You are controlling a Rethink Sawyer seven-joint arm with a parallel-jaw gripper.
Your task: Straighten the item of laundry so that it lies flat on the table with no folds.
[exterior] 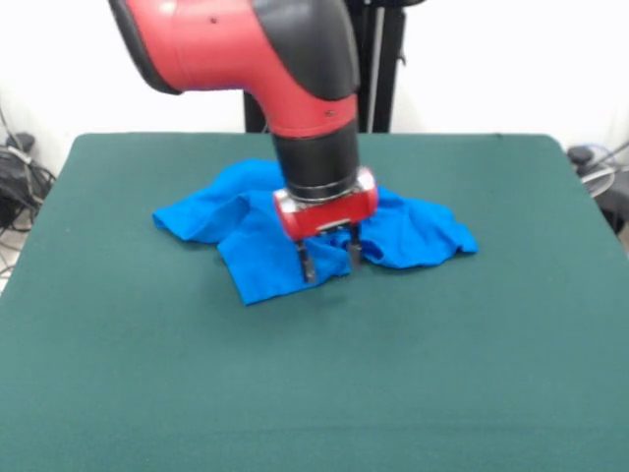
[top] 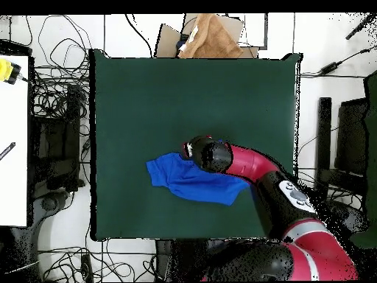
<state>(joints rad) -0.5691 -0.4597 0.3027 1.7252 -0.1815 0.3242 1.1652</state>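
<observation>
Gripper (exterior: 328, 262) open, fingers down at crumpled blue shirt's (exterior: 251, 246) near edge — mid-straightening, next: pinch edge and pull outward across table (exterior: 314, 393).

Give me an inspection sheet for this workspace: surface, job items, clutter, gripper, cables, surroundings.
Surface: green table, bare around the cloth.
Job items: blue T-shirt lies crumpled and folded on the table's far half in the front view; no lettering shows.
Clutter: nothing seen on the table.
Gripper: gripper points down at the shirt's near edge, jaws apart, tips at the cloth; a grip on it cannot be confirmed.
Cables: loose cables on the floor beside the table in the overhead view.
Surroundings: cardboard with brown cloth past one table edge; white bench at the overhead view's left side.
</observation>
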